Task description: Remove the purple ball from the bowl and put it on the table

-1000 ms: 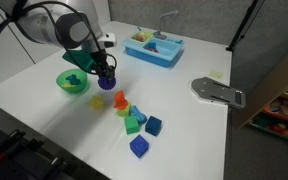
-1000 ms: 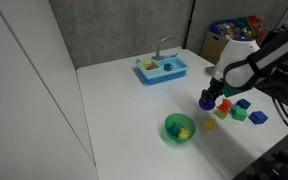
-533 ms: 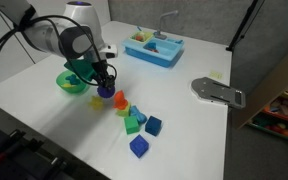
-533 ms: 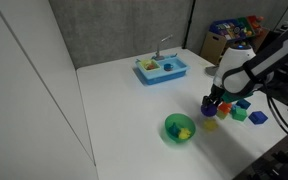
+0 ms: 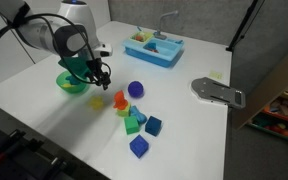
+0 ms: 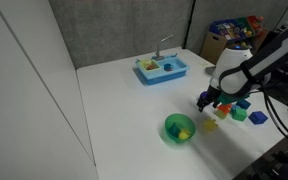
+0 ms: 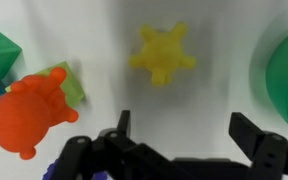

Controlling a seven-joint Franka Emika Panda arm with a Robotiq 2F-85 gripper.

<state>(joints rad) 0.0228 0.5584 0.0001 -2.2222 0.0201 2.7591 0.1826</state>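
ball (image 5: 135, 89) has left the gripper (image 5: 97, 76) and now sits on the table (image 5: 44, 106), near the centre of the frame. gripper hangs wide open and empty, pointing down just right of the bowl (image 5: 72, 83); arm (image 5: 59, 35) arches in from upper left.

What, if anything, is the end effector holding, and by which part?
Nothing. The end effector is open with nothing between its fingers; the purple ball lies apart from it on the table.
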